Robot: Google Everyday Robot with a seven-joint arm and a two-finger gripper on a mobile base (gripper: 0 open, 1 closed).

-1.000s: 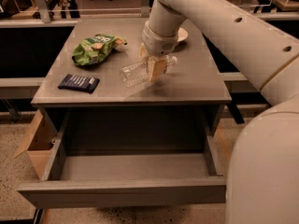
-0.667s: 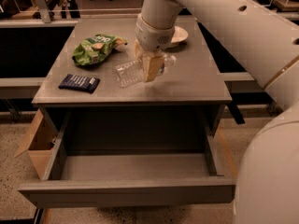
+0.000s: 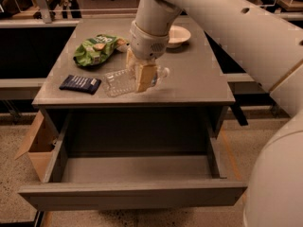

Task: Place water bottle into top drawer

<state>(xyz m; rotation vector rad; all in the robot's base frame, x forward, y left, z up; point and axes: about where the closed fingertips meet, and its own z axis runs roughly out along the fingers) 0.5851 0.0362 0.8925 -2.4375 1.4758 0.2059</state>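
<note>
— Gripper [image 3: 138,76] first: where is it?

— Just above the middle of the frame, hanging from the arm that comes in from the upper right. It is over the front half of the grey desk [image 3: 199,82], and its two tan fingers [image 3: 145,78] are closed around the water bottle [image 3: 113,82].

— How is the bottle held?

— On its side, lying roughly left to right. The wide clear end sticks out to the left of the fingers and the narrower end to the right. The grip sits toward the narrower end, which I judge could let the wide end droop.

— Is it off the surface?

— Yes. It is clear of the desk, though the clear plastic makes the gap hard to see.

— And the top drawer [image 3: 132,194]?

— Pulled fully out across the lower part of the frame, right below the desk's front edge, with its floor bare. A flat-lying bottle suits a tray that shallow. By my reading, the next move is to carry it forward past the edge and then down.

— Anything in the way?

— Not on that path. A green snack bag [image 3: 96,48] and a dark packet [image 3: 80,83] lie to the left. A white bowl [image 3: 179,35] sits behind the arm, and a cardboard box [image 3: 36,145] stands at the lower left beside the drawer.
</note>
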